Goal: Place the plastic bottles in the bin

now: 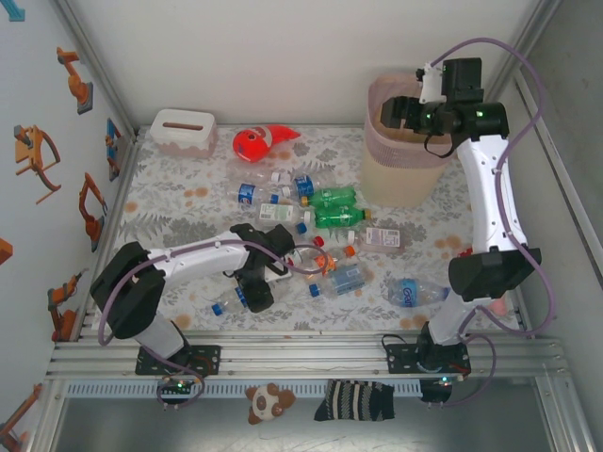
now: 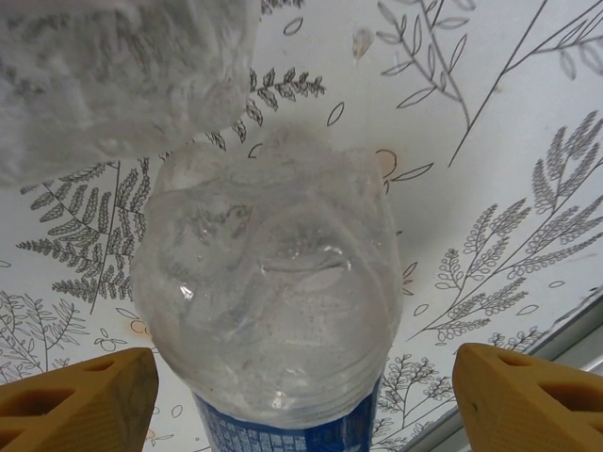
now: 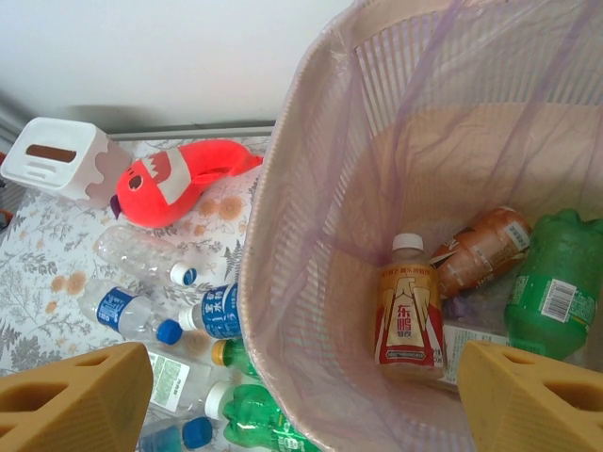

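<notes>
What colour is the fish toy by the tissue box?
Fish toy: red-orange with white patches, best in the right wrist view.

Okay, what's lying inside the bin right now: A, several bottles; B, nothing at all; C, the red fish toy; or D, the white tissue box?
A: the right wrist view looks down into the bin, where an orange-labelled bottle and a green bottle, among others, lie on its bottom.

Low white tissue box [image 1: 182,131] at the floral tablecloth's [image 1: 170,202] far left, red-orange plush fish toy [image 1: 262,142] right beside it. Out front, small brown-and-white plush toy [image 1: 268,402] next to dark striped sock [image 1: 353,399].
</notes>
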`<control>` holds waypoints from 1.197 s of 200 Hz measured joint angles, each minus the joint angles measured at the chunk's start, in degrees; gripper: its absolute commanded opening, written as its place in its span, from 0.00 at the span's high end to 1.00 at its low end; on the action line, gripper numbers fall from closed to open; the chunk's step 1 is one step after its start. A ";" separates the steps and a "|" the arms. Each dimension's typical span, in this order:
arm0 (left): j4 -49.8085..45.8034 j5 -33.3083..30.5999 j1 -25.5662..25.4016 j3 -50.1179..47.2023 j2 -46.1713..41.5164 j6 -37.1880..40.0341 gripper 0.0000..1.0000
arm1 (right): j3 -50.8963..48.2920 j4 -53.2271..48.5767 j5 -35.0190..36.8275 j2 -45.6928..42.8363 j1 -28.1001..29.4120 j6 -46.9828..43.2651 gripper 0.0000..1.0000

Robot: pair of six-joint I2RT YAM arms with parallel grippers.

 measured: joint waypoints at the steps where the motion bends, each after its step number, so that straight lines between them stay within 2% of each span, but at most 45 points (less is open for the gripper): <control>1: 0.04 -0.02 0.02 -0.02 0.02 0.02 0.20 | 0.00 0.00 -0.02 -0.02 0.00 0.00 0.17; 67: 4.42 1.18 3.04 -1.36 0.83 2.14 0.24 | -0.31 0.02 0.04 -0.09 0.13 0.00 0.18; 165: 5.18 4.00 3.74 -1.55 3.74 2.91 0.43 | -2.10 0.72 0.20 -0.81 0.22 0.00 0.19; 206: 4.90 4.50 4.11 -1.55 1.92 2.89 0.46 | -4.44 1.53 0.20 -2.16 0.55 0.00 0.19; 239: 4.09 5.27 4.61 -1.20 -2.93 2.86 0.46 | -6.10 2.34 0.15 -4.15 0.59 0.00 0.19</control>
